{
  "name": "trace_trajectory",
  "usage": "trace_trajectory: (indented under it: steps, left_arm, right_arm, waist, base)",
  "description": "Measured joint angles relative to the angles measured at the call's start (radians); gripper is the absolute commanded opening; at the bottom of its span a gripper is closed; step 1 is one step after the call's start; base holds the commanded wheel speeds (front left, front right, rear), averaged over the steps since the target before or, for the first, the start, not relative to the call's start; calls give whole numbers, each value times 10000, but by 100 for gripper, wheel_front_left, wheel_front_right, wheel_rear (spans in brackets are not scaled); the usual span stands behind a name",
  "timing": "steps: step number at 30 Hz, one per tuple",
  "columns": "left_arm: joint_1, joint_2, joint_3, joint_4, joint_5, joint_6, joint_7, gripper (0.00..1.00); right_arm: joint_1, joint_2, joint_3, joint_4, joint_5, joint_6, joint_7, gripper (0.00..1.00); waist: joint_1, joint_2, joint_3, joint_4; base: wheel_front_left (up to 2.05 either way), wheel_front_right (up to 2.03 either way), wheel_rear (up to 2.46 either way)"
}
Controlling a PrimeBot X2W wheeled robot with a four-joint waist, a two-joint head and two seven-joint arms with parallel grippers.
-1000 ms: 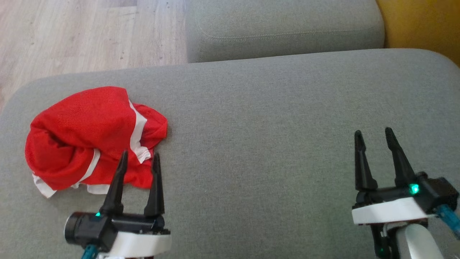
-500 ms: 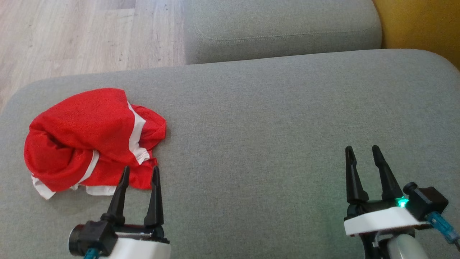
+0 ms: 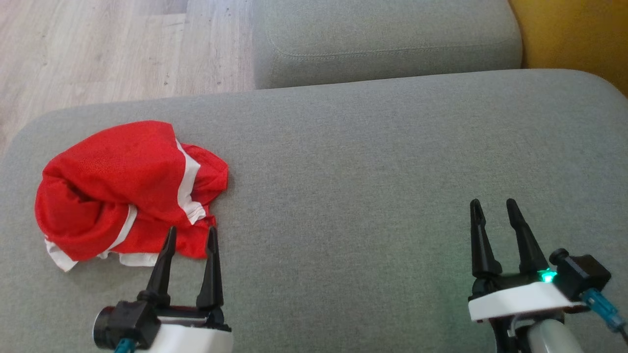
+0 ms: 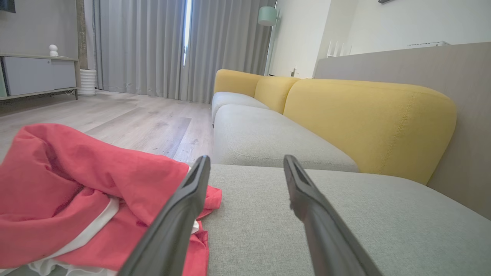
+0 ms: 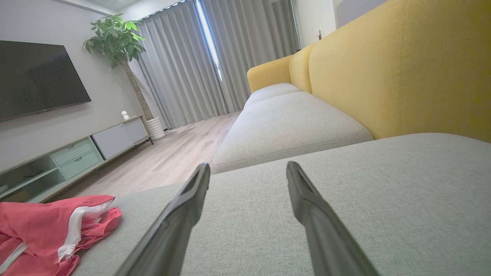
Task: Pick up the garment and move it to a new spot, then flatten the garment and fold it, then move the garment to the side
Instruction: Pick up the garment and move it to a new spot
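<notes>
Head view has the red garment (image 3: 122, 191) bunched up at the left end of the grey cushion (image 3: 368, 196). The left gripper (image 3: 191, 229) is right at its near edge, fingers spread and empty. The right gripper (image 3: 493, 201) sits well off to the right, also spread, holding nothing. The left wrist view adds a yellow backrest (image 4: 368, 122) and curtains (image 4: 145, 46), and the right wrist view picks up a TV (image 5: 38, 76) and a plant (image 5: 115, 38).

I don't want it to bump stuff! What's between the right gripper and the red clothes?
Head view: just bare sofa cushion between right gripper and red garment.
</notes>
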Motion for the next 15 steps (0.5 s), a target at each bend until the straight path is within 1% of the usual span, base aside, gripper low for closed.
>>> trace_trajectory:
  steps: [7,15]
  left_arm:
    - [0,-2,8,6,0,40,0,100]
    - [11,-6,151,8,50,132,0,100]
  right_arm:
    - [1,-2,240,0,-2,0,0,100]
    - [39,-6,732,-54,-6,0,0,100]
  waist:
    - [0,0,-35,150]
    - [0,0,-139,797]
  base:
    - [0,0,0]
    - [0,0,0]
